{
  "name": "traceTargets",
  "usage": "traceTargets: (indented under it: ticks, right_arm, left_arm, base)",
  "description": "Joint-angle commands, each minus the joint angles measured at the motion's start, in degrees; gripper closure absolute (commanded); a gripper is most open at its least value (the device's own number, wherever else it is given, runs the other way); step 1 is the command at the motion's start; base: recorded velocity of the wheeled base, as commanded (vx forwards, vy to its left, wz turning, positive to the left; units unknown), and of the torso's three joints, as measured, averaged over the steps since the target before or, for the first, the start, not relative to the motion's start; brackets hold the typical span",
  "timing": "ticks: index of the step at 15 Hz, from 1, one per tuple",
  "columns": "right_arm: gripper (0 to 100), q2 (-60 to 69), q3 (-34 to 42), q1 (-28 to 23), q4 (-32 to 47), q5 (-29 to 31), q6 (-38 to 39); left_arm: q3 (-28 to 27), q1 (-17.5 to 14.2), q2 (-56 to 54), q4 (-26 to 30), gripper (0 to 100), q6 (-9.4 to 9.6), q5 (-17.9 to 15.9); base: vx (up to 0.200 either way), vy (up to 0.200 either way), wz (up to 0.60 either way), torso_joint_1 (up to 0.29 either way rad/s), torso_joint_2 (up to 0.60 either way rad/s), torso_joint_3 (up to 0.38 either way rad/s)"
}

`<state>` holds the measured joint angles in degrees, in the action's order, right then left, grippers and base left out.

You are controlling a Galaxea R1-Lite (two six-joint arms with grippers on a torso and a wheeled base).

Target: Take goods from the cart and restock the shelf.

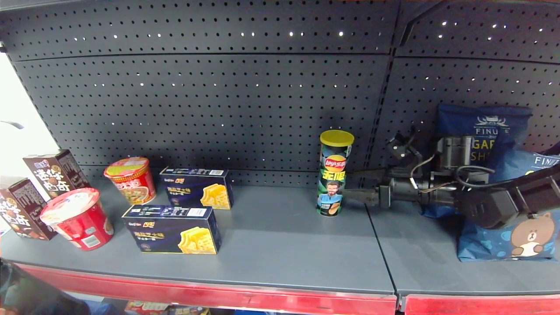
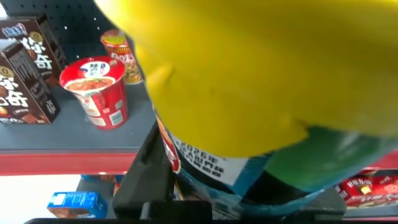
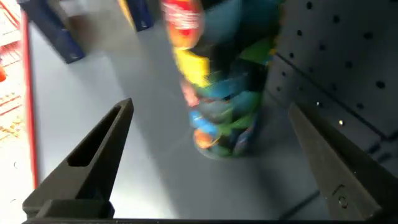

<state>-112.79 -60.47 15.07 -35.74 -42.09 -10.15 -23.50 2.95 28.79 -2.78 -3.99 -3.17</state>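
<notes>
One chip can stands upright on the grey shelf, near the pegboard back wall and just beside the seam between two shelf boards. It is a tall, narrow tube with a yellow lid. Its wrapper is dark green and blue, with a red-and-yellow logo high up and a printed figure low down.

The right gripper lies level with the can's lower half, on its right, with the jaws spread wide. In the right wrist view the can sits ahead of the two open fingers, and neither is touching it.

The can seems to be within reach, so my guess is that the step in hand is grasping it. The gripper should move straight in along its own line, keeping the height steady, then close the jaws on the can. A tube this slim and tall would tip at a light brush.

The left gripper looks closed around a second can of the same kind, held in front of the shelf's left end. That one could go beside the first.

To the left stand two blue boxes, two red noodle cups and brown boxes. Blue bags lean against the back wall behind the right arm.
</notes>
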Motion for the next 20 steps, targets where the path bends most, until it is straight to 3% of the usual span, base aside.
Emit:
traceTargets:
  ticks: [1, 4, 16, 17, 20]
  right_arm:
    - [0, -5.2, -3.3, 0.2, -0.1, -0.8, -0.1]
    - [0, -8.9, -5.8, 0.6, -2.8, -4.4, 0.0]
    - [0, -13.5, -11.8, 3.0, -3.0, -4.6, 1.5]
    - [100, -13.6, -11.7, 3.1, -4.1, -4.6, 1.5]
    - [100, -13.4, -11.7, 4.0, -5.2, -4.1, 3.4]
  left_arm:
    - [0.4, 0.0, -0.8, 0.2, 100, -0.06, 0.0]
    - [1.2, 0.0, -1.0, 0.8, 100, -0.14, 0.0]
    - [2.1, 0.0, -3.0, 3.1, 100, -0.14, 0.0]
    - [2.0, 0.0, -4.0, 4.9, 100, -0.06, 0.0]
    - [1.9, 0.0, -5.5, 6.3, 100, -0.06, 0.0]
  base:
    - [0.000, 0.000, 0.00, 0.000, 0.00, 0.000]
    - [0.000, 0.000, 0.00, 0.000, 0.00, 0.000]
    - [0.000, 0.000, 0.00, 0.000, 0.00, 0.000]
    - [0.000, 0.000, 0.00, 0.000, 0.00, 0.000]
    - [0.000, 0.000, 0.00, 0.000, 0.00, 0.000]
